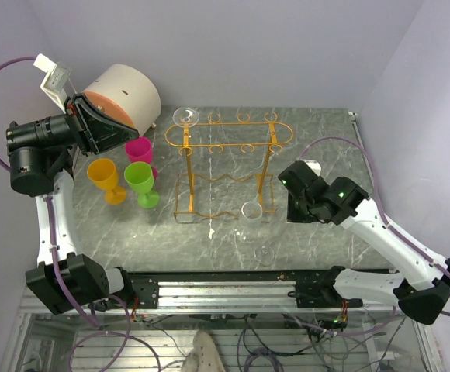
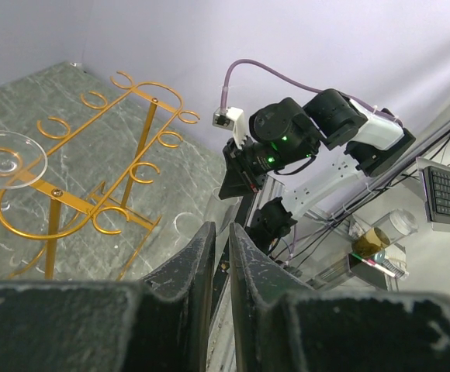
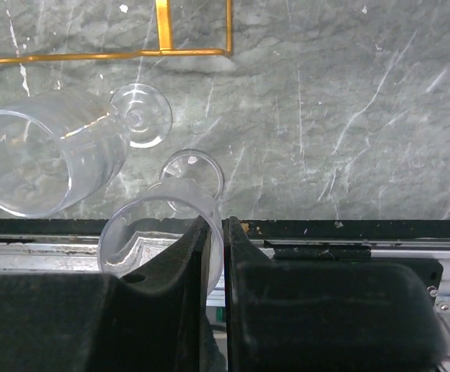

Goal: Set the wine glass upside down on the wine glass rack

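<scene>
The gold wire wine glass rack point(image 1: 226, 164) stands mid-table; it also shows in the left wrist view point(image 2: 101, 155). One clear glass point(image 1: 186, 117) hangs upside down at its far left hook, and its foot shows in the left wrist view point(image 2: 8, 159). My right gripper point(image 3: 217, 223) is shut on the rim of a clear wine glass point(image 3: 159, 232), one finger inside the bowl; its foot point(image 1: 265, 254) is near the table's front edge. A second clear glass point(image 3: 46, 155) stands just left of it, by the rack's front right point(image 1: 250, 211). My left gripper point(image 2: 222, 226) is shut, empty, raised at the back left.
Pink point(image 1: 140, 149), green point(image 1: 140, 180) and orange point(image 1: 105, 177) goblets stand left of the rack. A beige drum-shaped box point(image 1: 128, 91) sits at the back left. The metal rail point(image 3: 326, 231) runs along the table's near edge, just below the held glass.
</scene>
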Controlling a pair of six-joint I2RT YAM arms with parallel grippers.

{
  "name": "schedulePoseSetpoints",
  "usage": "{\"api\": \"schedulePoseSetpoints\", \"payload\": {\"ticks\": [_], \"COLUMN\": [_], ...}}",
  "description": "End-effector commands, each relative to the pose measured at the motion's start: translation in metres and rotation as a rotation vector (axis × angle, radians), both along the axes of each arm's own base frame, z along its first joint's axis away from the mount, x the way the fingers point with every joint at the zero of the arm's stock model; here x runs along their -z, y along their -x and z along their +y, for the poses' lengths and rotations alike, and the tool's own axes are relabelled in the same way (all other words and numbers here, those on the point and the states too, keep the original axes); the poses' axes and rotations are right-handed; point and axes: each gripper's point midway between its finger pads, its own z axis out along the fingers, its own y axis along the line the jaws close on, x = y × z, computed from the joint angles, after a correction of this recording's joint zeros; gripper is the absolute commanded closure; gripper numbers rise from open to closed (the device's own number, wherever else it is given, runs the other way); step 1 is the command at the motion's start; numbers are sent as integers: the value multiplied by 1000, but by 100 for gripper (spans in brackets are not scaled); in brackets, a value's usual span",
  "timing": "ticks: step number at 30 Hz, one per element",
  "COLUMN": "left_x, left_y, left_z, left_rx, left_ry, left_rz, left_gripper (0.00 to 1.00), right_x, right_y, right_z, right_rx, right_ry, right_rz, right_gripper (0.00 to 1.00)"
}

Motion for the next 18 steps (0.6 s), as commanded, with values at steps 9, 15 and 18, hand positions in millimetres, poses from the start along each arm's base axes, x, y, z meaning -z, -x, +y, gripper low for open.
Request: {"api": "schedulePoseSetpoints", "payload": {"ticks": [9, 15, 18], "left_x": [-3, -3, -3], "left_y": [26, 28, 28], "left_z": [-9, -9, -9], "left_rx": [16, 16, 15], "left_ry": [57, 59, 57], "left_rz": [124, 122, 119], "left_gripper": [77, 77, 77], "right_x": [2, -1, -1], "right_y": [23, 35, 38], "right_z": [-5, 2, 1], "right_rx": [-74, -88, -82], "right_ry": [45, -27, -41], "right_rz": [134, 168, 166], "right_gripper": [85, 73, 76]}}
